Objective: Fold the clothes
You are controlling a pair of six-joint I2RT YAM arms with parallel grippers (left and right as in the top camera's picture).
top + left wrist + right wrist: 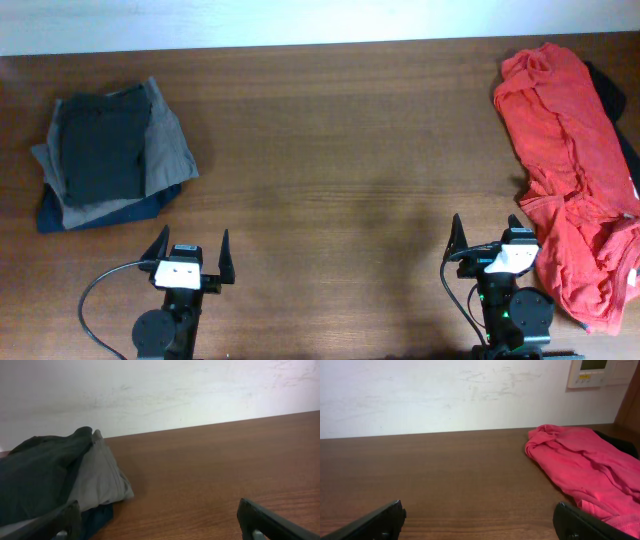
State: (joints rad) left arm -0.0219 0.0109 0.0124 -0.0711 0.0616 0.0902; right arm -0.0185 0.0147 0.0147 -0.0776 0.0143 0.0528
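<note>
A crumpled red-orange T-shirt point(565, 150) lies in a heap along the table's right side; the right wrist view shows it as a heap point(580, 465) ahead and to the right. A black garment point(612, 95) peeks out from under its far right edge, and a strip of it point(615, 442) shows behind the shirt. My right gripper point(487, 235) stands open near the front edge, just left of the shirt's lower part, with bare wood between its fingers point(479, 507). My left gripper point(192, 245) is open too, in front of the folded stack, holding nothing point(159, 510).
A folded stack sits at the left: a dark garment point(100, 150) on top, a grey one point(170, 150) under it, a navy one point(110, 212) at the bottom. The brown wooden table point(330, 150) ends at a white wall behind. A wall panel point(592, 372) hangs at the upper right.
</note>
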